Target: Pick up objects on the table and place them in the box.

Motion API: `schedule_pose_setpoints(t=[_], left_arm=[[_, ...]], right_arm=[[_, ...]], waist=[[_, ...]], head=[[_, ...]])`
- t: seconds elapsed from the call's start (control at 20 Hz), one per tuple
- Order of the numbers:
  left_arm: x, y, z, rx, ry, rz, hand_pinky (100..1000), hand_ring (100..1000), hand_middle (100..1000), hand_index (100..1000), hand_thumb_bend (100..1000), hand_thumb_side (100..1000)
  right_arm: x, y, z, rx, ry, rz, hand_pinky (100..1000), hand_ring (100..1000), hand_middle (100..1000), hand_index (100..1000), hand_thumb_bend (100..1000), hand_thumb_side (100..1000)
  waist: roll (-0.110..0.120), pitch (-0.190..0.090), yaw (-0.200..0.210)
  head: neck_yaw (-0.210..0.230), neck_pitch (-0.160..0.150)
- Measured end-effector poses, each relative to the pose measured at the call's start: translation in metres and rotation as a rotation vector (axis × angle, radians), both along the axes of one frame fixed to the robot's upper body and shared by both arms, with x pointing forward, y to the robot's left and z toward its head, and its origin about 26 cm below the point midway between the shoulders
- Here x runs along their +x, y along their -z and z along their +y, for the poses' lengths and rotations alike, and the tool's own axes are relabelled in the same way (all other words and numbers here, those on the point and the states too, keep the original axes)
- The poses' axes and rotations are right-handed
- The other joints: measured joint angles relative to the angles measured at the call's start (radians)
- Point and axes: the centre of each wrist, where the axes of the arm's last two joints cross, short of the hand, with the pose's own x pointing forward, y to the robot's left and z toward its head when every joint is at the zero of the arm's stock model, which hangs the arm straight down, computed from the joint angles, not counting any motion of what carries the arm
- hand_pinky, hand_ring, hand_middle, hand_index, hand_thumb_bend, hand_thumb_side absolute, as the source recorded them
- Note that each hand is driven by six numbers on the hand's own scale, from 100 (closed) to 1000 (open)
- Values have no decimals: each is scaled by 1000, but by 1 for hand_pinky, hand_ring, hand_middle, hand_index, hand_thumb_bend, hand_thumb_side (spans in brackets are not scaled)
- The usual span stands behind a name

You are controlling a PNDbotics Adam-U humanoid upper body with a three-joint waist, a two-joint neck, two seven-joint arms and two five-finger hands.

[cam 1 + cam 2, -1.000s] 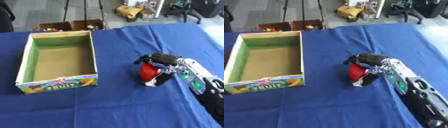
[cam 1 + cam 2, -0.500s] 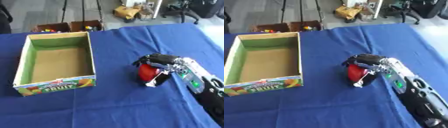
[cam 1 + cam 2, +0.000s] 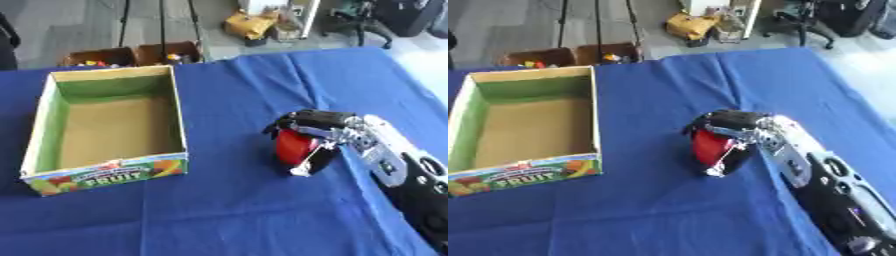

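Note:
A round red object (image 3: 295, 146) rests on the blue tablecloth, right of centre. My right hand (image 3: 320, 126) comes in from the lower right and is shut on it, fingers curled over its top and thumb beside it. The open cardboard box (image 3: 111, 127) with green inner walls and a "FRUIT" label stands at the left, its brown floor bare. My left hand shows in neither view.
Blue cloth (image 3: 219, 215) covers the whole table. Beyond its far edge, on the floor, stand two brown boxes (image 3: 131, 54) with small coloured things, a yellow item (image 3: 248, 25) and office chairs.
The whole picture has shifted slightly, so the camera has moved. My right hand stays curled on the red object in the same spot.

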Motion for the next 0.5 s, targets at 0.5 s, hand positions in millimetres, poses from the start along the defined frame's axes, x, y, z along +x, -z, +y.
schedule_pose_setpoints(t=[0.5], left_arm=[[0,0,0,0,0,1,680,668,759,913,100,913]], right_arm=[[-2,-5,5,63,19,-128,254,498,602,750,100,319]], waist=[[1,2,-1]], head=[[-5,-4]])
